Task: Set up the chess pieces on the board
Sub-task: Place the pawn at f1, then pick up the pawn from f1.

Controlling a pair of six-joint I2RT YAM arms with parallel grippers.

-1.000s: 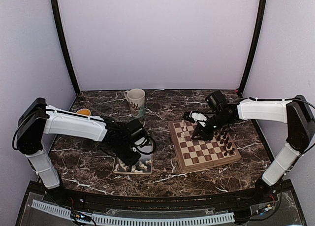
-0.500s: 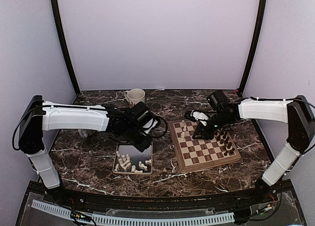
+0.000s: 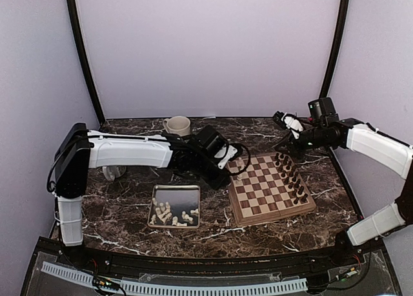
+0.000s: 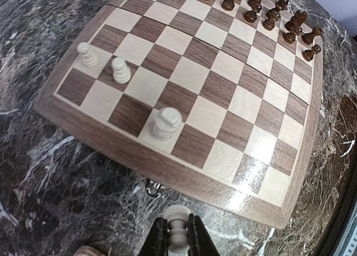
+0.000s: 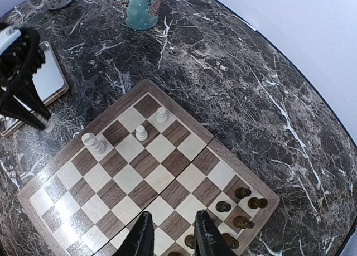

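Top external, near to far. Tray (image 3: pixel 184 198) is sitting closest to the arm bases, still carrying a scatter of loose chess pieces (image 3: pixel 169 213).

Left hand (image 4: pixel 177 242) was working down in that tray a second ago. Now it's hanging past the tray's far right corner, just beside the board (image 3: pixel 271 196), clamping one cream piece (image 4: pixel 177 225) between its fingers. I'm reading that as pick done, carry under way, placement not yet made. The held piece is riding upright over bare surface (image 4: pixel 67 200), just outside the tan border and not over any square yet.

Three white figures are standing on the board: a tall one (image 4: pixel 166 123) on the edge row nearest the hand, plus a short one (image 4: pixel 121 70) and a slim one (image 4: pixel 87 54) further in toward a corner. The rest of that edge row is showing open. The tall one is standing almost dead ahead of the held piece, so I'd be coming in to one side of it. Dark pieces (image 4: pixel 269 20) are lining the far side, well apart.

Right hand (image 5: pixel 173 239) was hovering low over the board's far left squares. Now it's sitting back above the far right corner, fingers apart with nothing between them. That's freeing the airspace for the left arm. Mug (image 3: pixel 179 125) is standing at the back, well apart.
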